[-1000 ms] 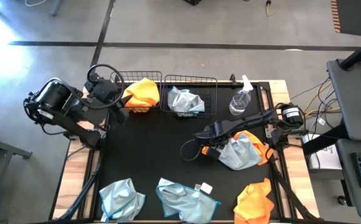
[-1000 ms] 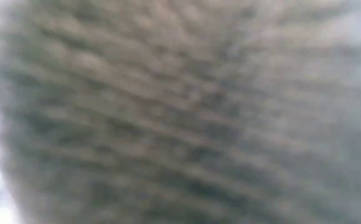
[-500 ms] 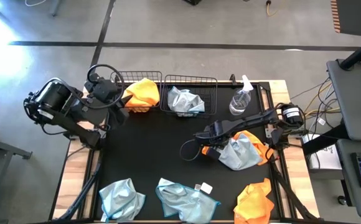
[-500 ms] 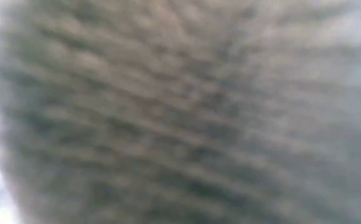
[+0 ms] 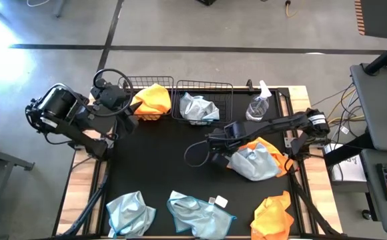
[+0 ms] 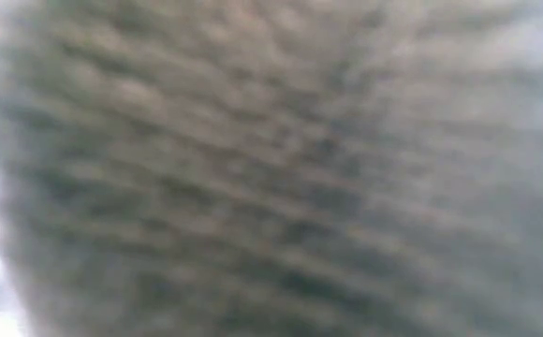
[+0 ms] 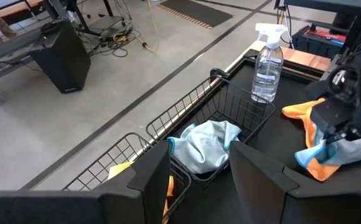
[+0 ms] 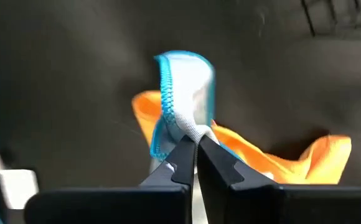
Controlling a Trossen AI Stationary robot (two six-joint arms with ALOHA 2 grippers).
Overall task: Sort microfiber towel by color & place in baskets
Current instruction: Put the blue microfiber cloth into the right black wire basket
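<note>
My right gripper (image 5: 225,155) is shut on a pale blue-grey towel (image 5: 255,163) at the table's right middle. That towel lies over an orange towel (image 5: 273,148). At the far edge stand two black wire baskets. The left basket (image 5: 135,83) holds an orange towel (image 5: 152,100). The right basket (image 5: 207,85) holds a blue-grey towel (image 5: 199,108). My left gripper (image 7: 196,171) waits open above the far left corner, beside the left basket. The low view shows only blurred cloth weave. My right gripper pinches the blue-grey towel's stitched edge (image 8: 179,129) between its two fingertips, coming from above and pointing steeply down. The pinched part stands up as a fold (image 8: 183,81) clear of the table. The rest of the towel (image 5: 260,167) lies on the orange towel.
A clear spray bottle (image 5: 258,107) stands just right of the right basket. Along the near edge lie two blue-grey towels (image 5: 130,212) (image 5: 197,212) and an orange one (image 5: 273,215). Black mat (image 5: 160,160) lies bare between the baskets and those towels.
My right gripper has risen and shifted slightly toward the table's left, drawing the blue-grey towel's pinched edge up with it. More of the orange towel beneath shows now. The rest of the blue-grey towel has stayed where it was.
</note>
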